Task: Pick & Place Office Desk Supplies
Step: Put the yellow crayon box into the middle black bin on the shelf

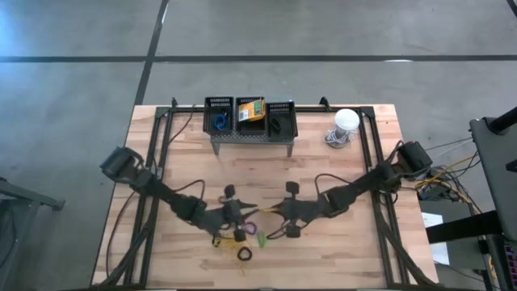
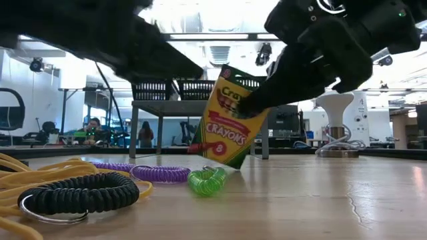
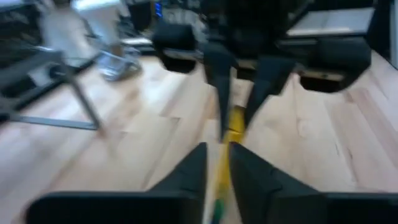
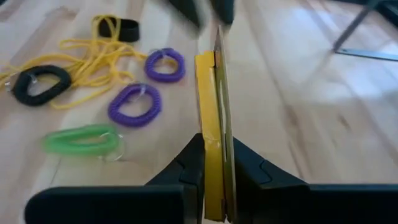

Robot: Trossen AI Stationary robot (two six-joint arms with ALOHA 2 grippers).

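Starting at the left, we see the left gripper (image 1: 245,212) over the middle of the table (image 1: 339,259). Its fingers stand slightly apart, still short of the crayon box (image 2: 228,120). Below it, toward the front edge, lie the yellow bands (image 4: 93,59), tangled, with 2 black loops (image 4: 34,84), 2 purple loops (image 4: 134,104) and 1 green loop (image 4: 84,140) among and beside them, all but 1 black loop coiled like phone cord.

The crayon box is yellow and green with "CRAYONS" and an 8 printed on its face. It is held tilted, behind the green loop.

To its right, the right gripper (image 4: 216,163) has its fingers closed on the broad faces of the box, pinching it across its thickness.

At the back edge, 3 black mesh baskets (image 1: 250,115) sit in a row on a grey metal stand (image 1: 250,139); the left holds a blue loop (image 1: 220,122), the middle another crayon box (image 1: 251,110).
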